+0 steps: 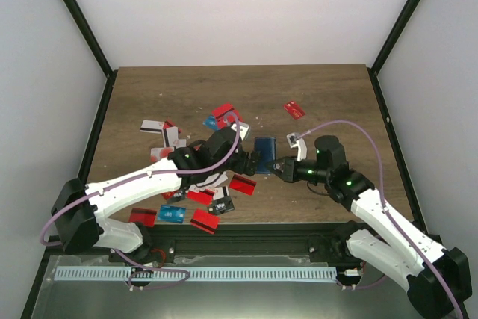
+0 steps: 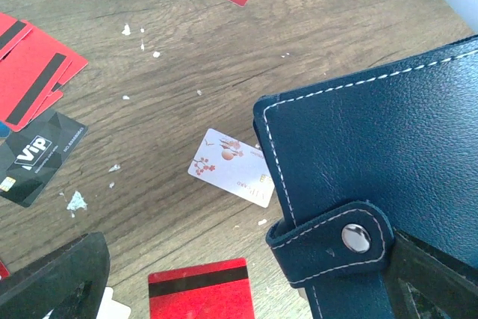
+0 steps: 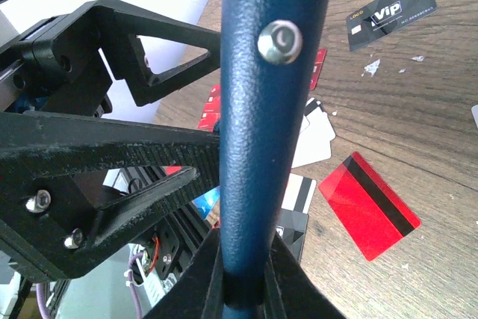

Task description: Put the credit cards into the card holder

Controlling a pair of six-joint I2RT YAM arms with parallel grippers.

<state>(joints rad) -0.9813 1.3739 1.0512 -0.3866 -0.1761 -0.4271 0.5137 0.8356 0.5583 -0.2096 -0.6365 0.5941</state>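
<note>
Between the arms, above the bench (image 1: 224, 87), my right gripper (image 1: 278, 169) is clamped on the card holder (image 2: 388, 147) (snap tab (image 2: 336, 240) fastened). My left gripper (image 1: 252, 163) stands wide apart. I'd pinch that tab and peel gently, with the credit cards (image 2: 224, 166) scattered below.

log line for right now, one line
right gripper: shut on card holder | left gripper: open beside it | card holder: upright, clasp fastened | credit cards: scattered on table

Card holder (image 2: 388, 155) partly hides (right end) a white card (image 2: 224, 162).
</note>
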